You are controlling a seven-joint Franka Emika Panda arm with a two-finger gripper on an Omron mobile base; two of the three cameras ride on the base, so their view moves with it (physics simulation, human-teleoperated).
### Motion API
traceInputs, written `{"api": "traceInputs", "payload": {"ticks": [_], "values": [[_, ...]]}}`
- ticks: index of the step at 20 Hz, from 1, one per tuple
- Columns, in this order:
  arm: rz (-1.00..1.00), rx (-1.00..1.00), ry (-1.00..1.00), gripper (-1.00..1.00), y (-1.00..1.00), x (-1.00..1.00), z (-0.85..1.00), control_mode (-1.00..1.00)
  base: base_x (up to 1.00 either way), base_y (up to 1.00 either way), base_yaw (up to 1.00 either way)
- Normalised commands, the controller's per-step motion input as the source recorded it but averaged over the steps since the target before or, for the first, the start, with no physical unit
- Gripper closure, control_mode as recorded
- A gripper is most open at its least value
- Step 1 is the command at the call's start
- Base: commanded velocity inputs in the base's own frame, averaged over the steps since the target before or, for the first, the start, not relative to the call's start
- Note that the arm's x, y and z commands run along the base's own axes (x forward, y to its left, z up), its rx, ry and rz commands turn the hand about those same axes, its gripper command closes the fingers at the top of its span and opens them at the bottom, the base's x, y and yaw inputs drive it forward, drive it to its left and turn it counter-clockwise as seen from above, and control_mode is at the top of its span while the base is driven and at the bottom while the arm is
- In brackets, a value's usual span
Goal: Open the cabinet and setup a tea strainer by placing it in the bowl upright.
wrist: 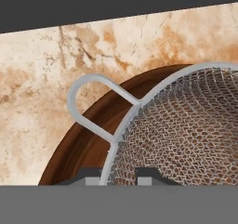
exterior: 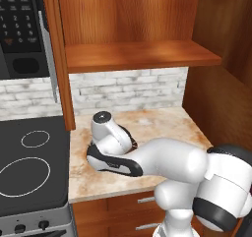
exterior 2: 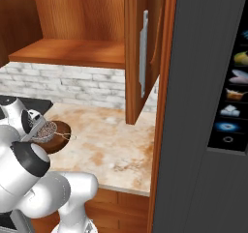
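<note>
**Over the bowl: strainer sitting between the finger tips**

On the mottled beige stone counter [exterior 2: 121,145], the tea strainer [wrist: 186,130] is showing as a round basket of fine grey metal mesh with a smooth pale rim and a thin wire loop [wrist: 90,102] sticking out from its side. It is sitting in the dark brown wooden bowl [wrist: 88,144], whose grained inner wall is curving beneath the loop and the mesh. From the right base camera the strainer [exterior 2: 44,129] is appearing with its open mouth facing upward and slightly tilted, resting in the bowl [exterior 2: 60,139] near the counter's left end, beside the black cooktop [exterior: 29,167].

Above, the cabinet [exterior: 138,54] is standing open, its wooden shelf bare, one door [exterior 2: 143,53] swung outward with a vertical silver bar handle along its edge.

The white arm is folding low over the counter, its elbow bulking in the foreground and its wrist bending down toward the bowl. The gripper [wrist: 120,175] is pointing down at the strainer's rim, its two dark finger tips [wrist: 90,174] standing on either side of the rim wire, not yet pinching the strainer, with a clear gap between them.
</note>
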Motion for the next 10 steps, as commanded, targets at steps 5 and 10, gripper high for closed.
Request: {"api": "traceInputs", "payload": {"ticks": [5, 10], "values": [[0.00, 0.00, 0.00, -1.00, 0.00, 0.00, 0.00, -1.00, 0.00, 0.00, 0.00], [0.00, 0.00, 0.00, -1.00, 0.00, 0.00, 0.00, -1.00, 0.00, 0.00, 0.00]]}}
